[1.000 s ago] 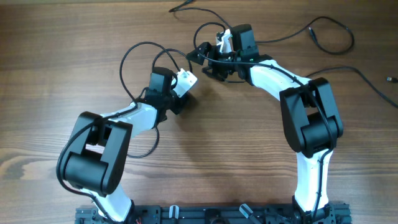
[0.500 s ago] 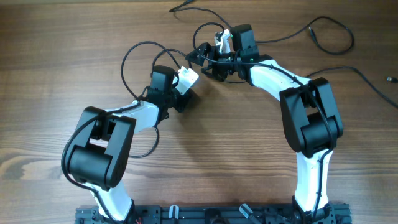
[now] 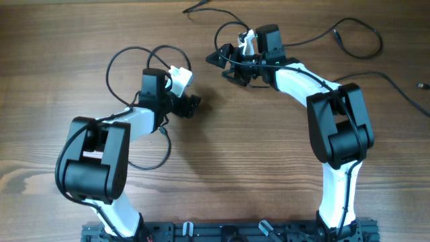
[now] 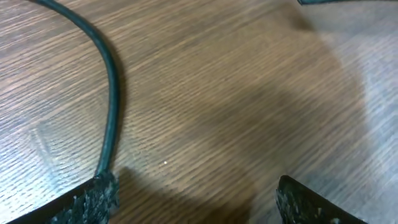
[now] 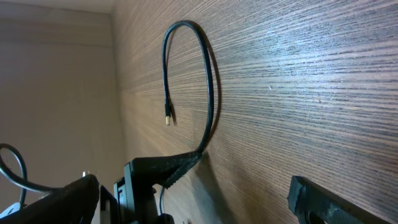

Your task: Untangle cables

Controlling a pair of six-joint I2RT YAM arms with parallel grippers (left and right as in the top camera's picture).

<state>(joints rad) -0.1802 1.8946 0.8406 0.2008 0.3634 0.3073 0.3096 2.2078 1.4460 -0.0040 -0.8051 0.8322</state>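
Noting thin black flexible cord looped flat on brown wooden table, one end reaching right gripper. We judge it light, limp, slippery; pinch near gold-tipped plug. Left gripper and right both spread, empty.

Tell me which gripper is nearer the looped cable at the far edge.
Right. The right gripper is just beside the looped cable; the left gripper is farther, nearer the robot's base.
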